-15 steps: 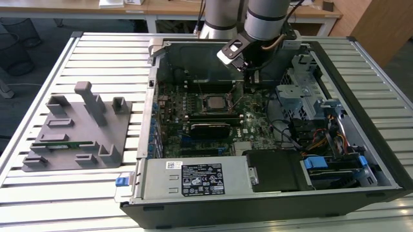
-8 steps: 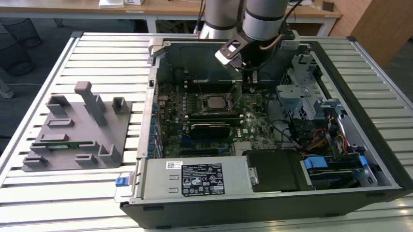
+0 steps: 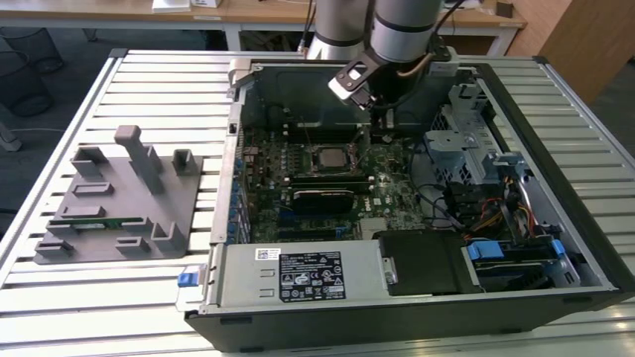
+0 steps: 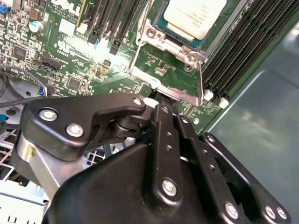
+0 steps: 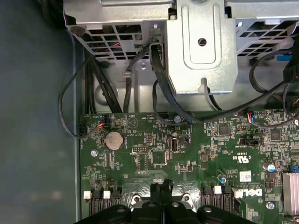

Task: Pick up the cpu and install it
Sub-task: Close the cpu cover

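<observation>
The cpu [image 4: 196,16] lies socketed just beside the seemingly closed gripper [image 4: 160,99].

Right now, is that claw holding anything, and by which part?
Nothing, it seems: the gripper is shut empty, tips at the edge of the socket frame; the cpu lies inside that frame.

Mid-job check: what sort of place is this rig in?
Probably a robotics lab or test workshop: an open computer case sits on a slatted metal table, a grey fixture tray beside it, wooden desks behind.
</observation>
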Robot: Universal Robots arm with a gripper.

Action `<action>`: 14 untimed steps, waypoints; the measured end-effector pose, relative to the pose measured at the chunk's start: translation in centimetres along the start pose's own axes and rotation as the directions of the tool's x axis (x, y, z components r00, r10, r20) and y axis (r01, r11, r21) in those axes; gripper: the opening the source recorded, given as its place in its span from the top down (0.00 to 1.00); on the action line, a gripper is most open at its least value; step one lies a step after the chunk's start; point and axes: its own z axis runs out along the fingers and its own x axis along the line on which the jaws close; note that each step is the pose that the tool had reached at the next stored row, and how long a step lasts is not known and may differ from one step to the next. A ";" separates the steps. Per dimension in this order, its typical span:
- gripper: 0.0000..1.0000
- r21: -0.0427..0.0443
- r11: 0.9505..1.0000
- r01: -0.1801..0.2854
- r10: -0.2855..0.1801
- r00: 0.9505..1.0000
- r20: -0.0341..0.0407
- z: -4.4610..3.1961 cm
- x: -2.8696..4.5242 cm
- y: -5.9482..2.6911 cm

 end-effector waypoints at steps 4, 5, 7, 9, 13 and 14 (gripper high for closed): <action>0.89 0.000 1.000 0.000 0.000 1.000 0.000 0.00 -0.01 -0.32; 0.89 0.000 1.000 0.000 0.000 1.000 0.000 0.01 -0.02 -0.41; 0.89 0.000 1.000 0.000 0.000 1.000 0.000 0.01 -0.03 -0.59; 0.89 0.000 1.000 0.000 0.000 1.000 0.000 0.01 -0.04 -0.75; 0.89 0.000 1.000 0.000 0.000 1.000 0.000 0.02 -0.05 -0.96; 0.89 0.000 1.000 0.000 0.000 1.000 0.000 0.02 -0.05 -0.99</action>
